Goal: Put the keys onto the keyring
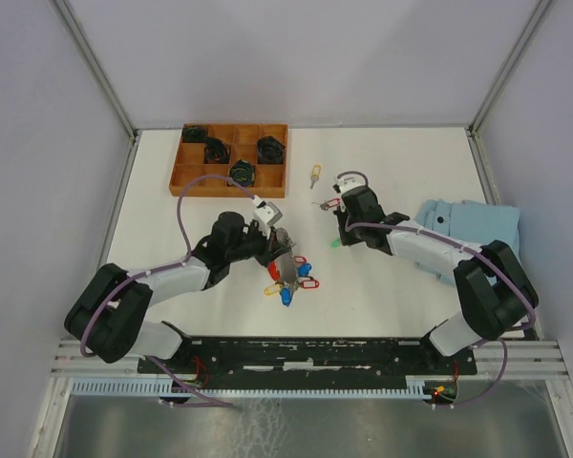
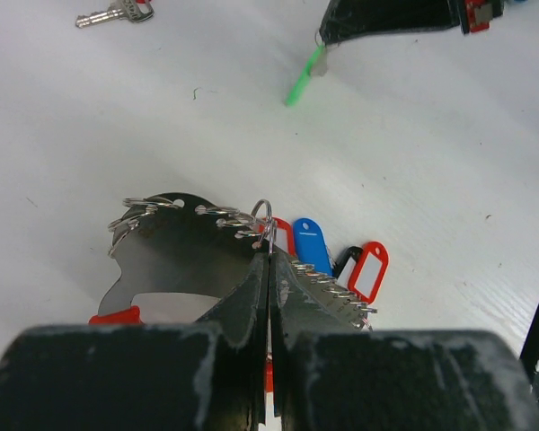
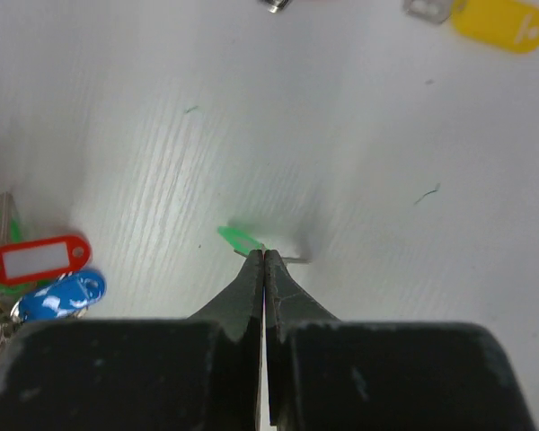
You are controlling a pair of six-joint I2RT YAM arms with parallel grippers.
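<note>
The keyring lies in the middle of the table, a bunch with a grey metallic band and red, blue and green tags. My left gripper is shut on the bunch at a small wire ring, beside the blue tag and red tag. My right gripper is shut on a green-tagged key, which hangs from its tip just above the table. A yellow-tagged key and a red-tagged key lie loose further back.
A wooden compartment tray holding black coiled items stands at the back left. A light blue cloth lies at the right under my right arm. The keyring's tags show at the left of the right wrist view.
</note>
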